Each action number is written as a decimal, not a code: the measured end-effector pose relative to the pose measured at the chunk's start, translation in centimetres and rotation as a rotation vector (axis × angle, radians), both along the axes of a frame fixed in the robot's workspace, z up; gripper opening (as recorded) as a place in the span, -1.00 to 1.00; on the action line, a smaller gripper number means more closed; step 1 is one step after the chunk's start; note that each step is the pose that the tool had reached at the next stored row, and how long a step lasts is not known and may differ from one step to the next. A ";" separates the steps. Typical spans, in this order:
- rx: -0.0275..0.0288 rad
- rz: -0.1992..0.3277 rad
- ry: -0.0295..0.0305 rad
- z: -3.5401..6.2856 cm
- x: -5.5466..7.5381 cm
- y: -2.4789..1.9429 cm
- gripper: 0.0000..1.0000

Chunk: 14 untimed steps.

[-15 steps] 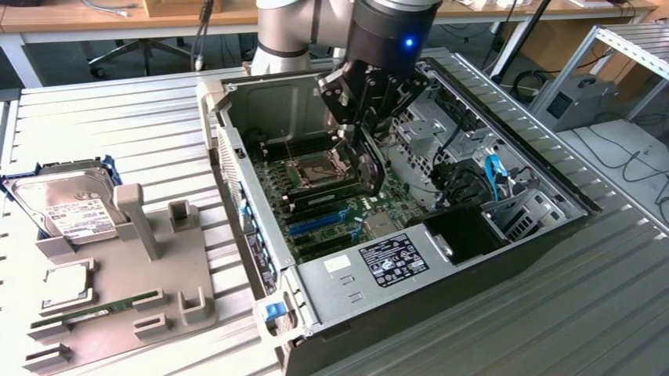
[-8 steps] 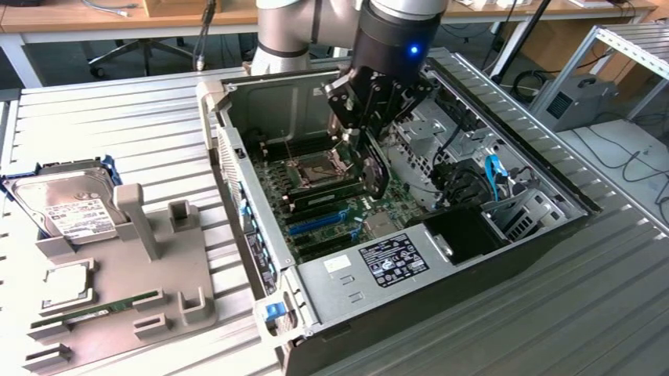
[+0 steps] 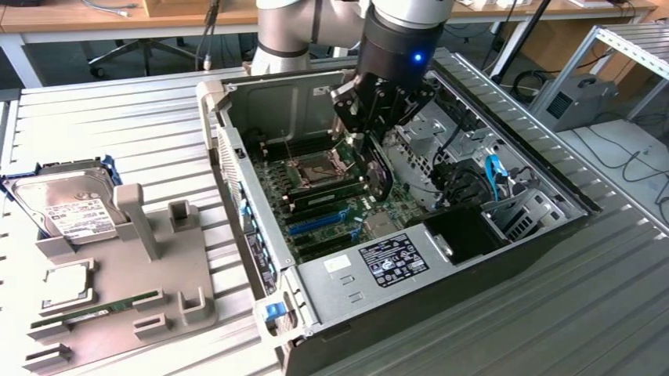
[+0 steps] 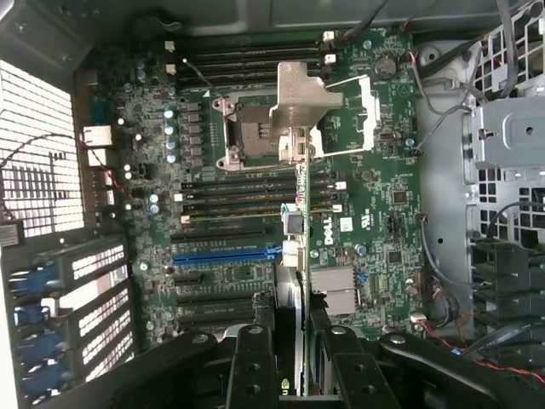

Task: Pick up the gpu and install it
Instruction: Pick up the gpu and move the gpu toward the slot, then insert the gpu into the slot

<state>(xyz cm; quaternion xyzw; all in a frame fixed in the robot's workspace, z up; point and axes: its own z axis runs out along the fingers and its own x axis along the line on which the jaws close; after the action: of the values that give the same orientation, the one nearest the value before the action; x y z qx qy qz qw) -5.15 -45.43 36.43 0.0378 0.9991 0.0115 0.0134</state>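
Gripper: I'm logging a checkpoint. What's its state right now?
Gripper: closed on the gpu, card held edge-on over the motherboard.

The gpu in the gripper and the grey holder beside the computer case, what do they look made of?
gpu: green circuit board, likely fibreglass laminate, seen edge-on; its end bracket looks like bare sheet metal, silvery with a dull sheen and folded edges. Grey holder: probably matte plastic, uniform grey, no shine, moulded-looking posts.
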 end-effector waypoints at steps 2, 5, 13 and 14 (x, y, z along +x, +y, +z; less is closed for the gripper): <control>-0.0028 0.000 0.0000 -1.00 1.1 0.03 -0.47; -0.0066 0.000 -0.0001 -1.89 2.8 0.12 -0.47; -0.0066 0.107 -0.0004 -1.89 2.8 0.12 -0.47; -0.0066 0.135 -0.0005 -1.89 2.8 0.11 -0.47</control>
<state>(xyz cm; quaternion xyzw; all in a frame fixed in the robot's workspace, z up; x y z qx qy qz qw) -2.35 -45.31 34.55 -0.0298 0.9994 0.0091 0.0130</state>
